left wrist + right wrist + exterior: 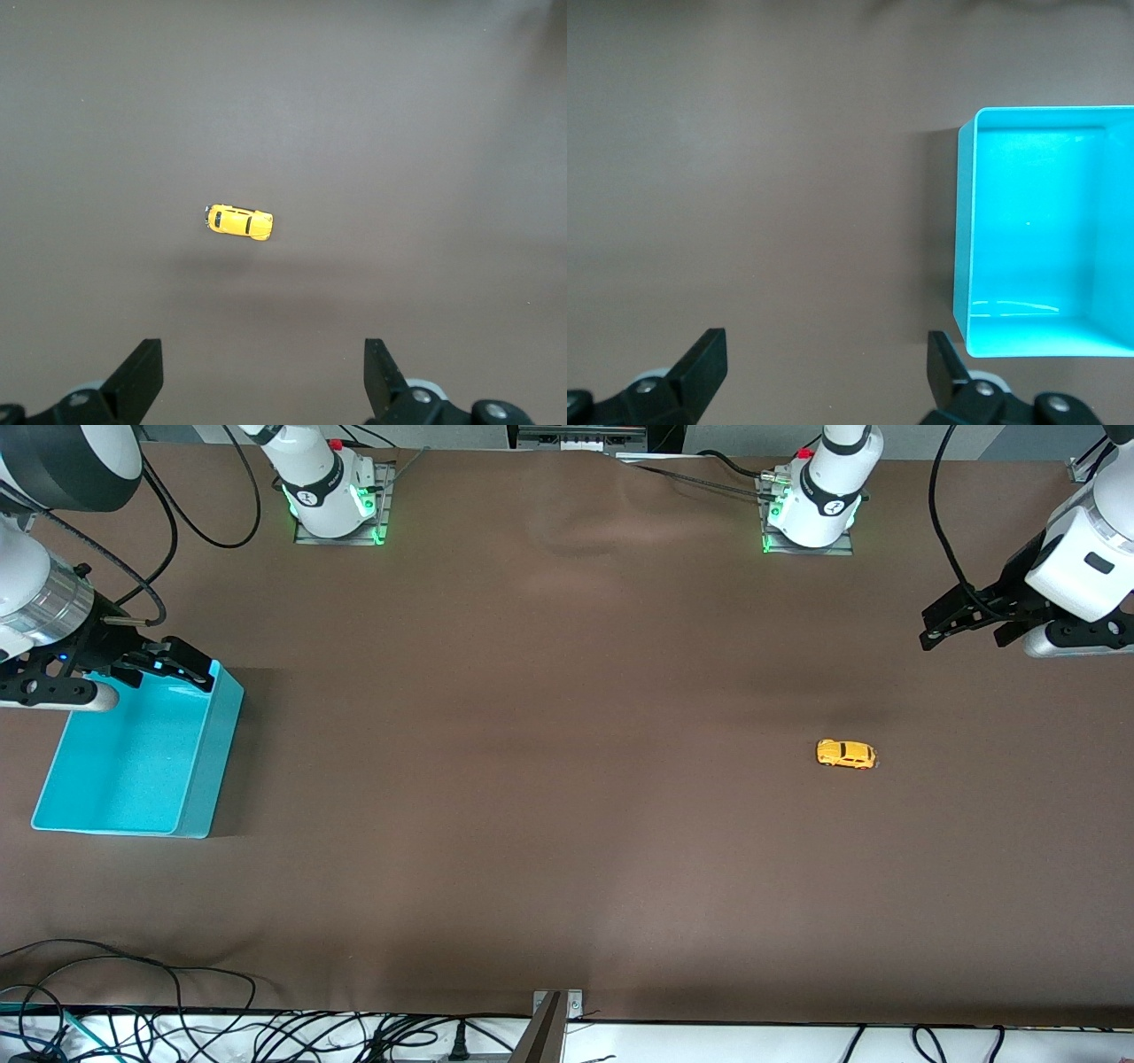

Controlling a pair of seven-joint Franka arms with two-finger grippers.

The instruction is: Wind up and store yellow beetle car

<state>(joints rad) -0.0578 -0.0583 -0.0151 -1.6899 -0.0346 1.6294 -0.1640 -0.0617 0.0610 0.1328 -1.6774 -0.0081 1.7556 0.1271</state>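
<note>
The yellow beetle car [846,754] stands on its wheels on the brown table toward the left arm's end. It also shows in the left wrist view [240,221]. My left gripper [961,633] hangs open and empty in the air near that end of the table, well apart from the car; its own view [260,354] shows bare table between the fingers. The turquoise bin [213,762] stands empty at the right arm's end and shows in the right wrist view [963,230]. My right gripper [182,664] is open and empty over the bin's farther rim [824,345].
The two arm bases [332,500] [815,509] stand along the farther table edge. Loose black cables [177,1027] and a metal bracket [554,1014] lie along the nearer edge. Brown table [532,779] stretches between bin and car.
</note>
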